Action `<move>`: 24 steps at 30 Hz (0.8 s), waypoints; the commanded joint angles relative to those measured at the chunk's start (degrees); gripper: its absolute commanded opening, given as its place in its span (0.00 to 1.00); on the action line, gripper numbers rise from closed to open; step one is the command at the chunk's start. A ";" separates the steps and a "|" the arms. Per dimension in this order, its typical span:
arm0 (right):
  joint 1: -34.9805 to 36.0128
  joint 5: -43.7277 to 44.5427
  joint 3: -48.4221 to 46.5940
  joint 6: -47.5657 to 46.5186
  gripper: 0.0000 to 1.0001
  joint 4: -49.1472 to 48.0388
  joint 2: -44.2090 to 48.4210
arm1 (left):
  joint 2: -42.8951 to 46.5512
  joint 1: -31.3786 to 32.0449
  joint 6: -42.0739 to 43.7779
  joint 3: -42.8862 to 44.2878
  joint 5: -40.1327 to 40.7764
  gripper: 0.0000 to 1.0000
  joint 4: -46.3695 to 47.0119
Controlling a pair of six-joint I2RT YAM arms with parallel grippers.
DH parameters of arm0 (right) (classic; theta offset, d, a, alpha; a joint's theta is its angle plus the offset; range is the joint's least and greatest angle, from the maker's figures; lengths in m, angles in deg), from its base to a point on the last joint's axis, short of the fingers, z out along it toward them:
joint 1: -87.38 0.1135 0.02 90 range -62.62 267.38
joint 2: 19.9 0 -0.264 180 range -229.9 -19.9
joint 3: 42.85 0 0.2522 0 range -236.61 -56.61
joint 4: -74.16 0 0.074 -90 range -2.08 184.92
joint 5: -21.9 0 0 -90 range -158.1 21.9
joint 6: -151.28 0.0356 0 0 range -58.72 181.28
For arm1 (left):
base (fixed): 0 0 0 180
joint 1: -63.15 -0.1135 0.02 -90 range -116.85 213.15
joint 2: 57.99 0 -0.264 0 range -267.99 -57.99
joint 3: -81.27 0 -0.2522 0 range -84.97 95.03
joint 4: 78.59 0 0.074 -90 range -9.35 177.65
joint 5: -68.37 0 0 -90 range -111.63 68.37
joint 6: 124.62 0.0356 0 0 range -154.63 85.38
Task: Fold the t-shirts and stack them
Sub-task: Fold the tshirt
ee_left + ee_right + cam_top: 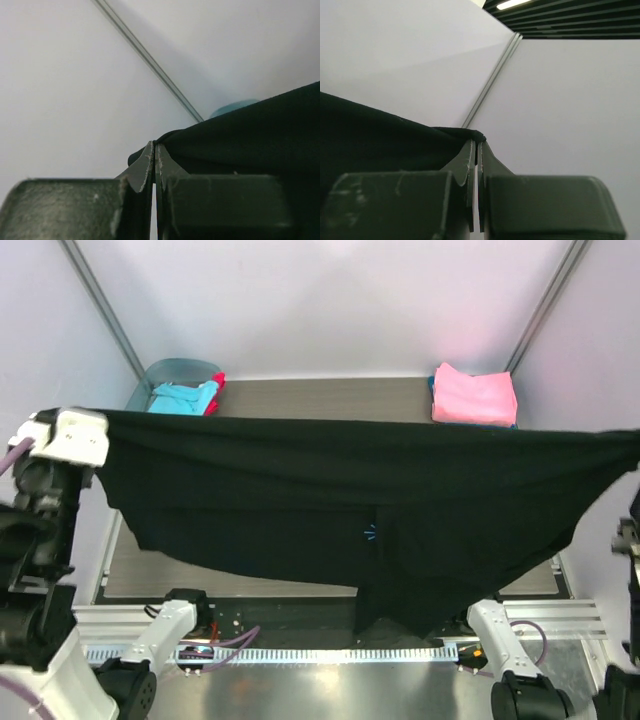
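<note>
The large black t-shirt with a small light-blue asterisk mark hangs stretched in the air between both arms, above the table. My left gripper is shut on its left corner; in the top view it is at far left. My right gripper is shut on the right corner, at the right edge of the top view. A folded pink t-shirt lies at the back right. Turquoise and red t-shirts sit in the tub.
A translucent teal plastic tub stands at the back left corner of the dark table. White enclosure walls stand on the left, back and right. The arm bases sit at the near edge.
</note>
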State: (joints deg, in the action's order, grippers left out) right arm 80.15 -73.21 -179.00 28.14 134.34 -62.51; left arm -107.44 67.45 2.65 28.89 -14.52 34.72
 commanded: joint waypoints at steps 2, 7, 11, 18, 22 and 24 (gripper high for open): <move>0.63 2.91 9.60 -1.92 0.01 -5.26 -3.88 | -6.61 -0.52 3.06 -5.04 2.99 0.00 2.56; 0.63 -1.47 26.39 -1.58 0.01 -10.64 -5.98 | -9.34 -0.52 4.47 -20.39 2.29 0.00 7.21; 0.63 -3.94 36.41 1.41 0.01 -15.81 -10.03 | -14.07 -0.52 3.95 -29.65 0.71 0.00 13.62; 0.63 -5.88 54.78 0.98 0.01 -29.96 -23.11 | -37.26 -0.60 1.58 -31.96 -3.15 0.00 21.02; 0.72 -5.88 57.96 -0.07 0.01 -38.48 -35.15 | -54.92 -0.60 -1.06 -21.69 -4.21 0.00 22.69; 0.81 -5.71 58.05 -1.56 0.01 -43.94 -42.77 | -64.48 -0.60 -2.21 -13.81 -5.17 0.00 23.66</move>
State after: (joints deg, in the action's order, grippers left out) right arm 80.92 -78.85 -120.86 28.38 104.70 -99.27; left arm -164.64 67.36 2.72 5.94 -18.03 53.54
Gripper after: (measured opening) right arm 0.038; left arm 0.005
